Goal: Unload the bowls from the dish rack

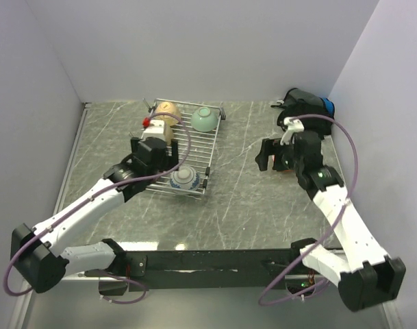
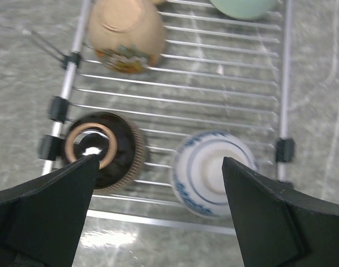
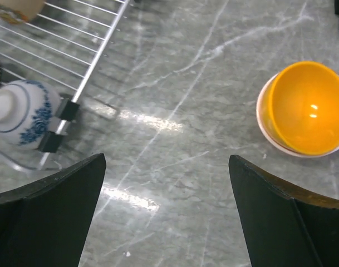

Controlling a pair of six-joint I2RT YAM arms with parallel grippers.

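Observation:
The silver wire dish rack (image 1: 215, 147) lies at the back left of the table. On it are an upturned tan bowl (image 1: 166, 110), a pale green bowl (image 1: 203, 118) and an upturned white bowl with blue pattern (image 1: 184, 179). My left gripper (image 1: 153, 154) hovers open over the rack's near end. In the left wrist view the gripper (image 2: 159, 161) stands above a dark brown bowl (image 2: 105, 149) and the white-blue bowl (image 2: 214, 169). My right gripper (image 3: 167, 158) is open and empty over bare table. A yellow-orange bowl (image 3: 308, 108) sits upright in another pale bowl to its right.
A black bag (image 1: 304, 103) with a blue patch lies in the back right corner. White walls close in the table on three sides. The rack's right rim (image 3: 97, 55) and a black foot show at the left of the right wrist view.

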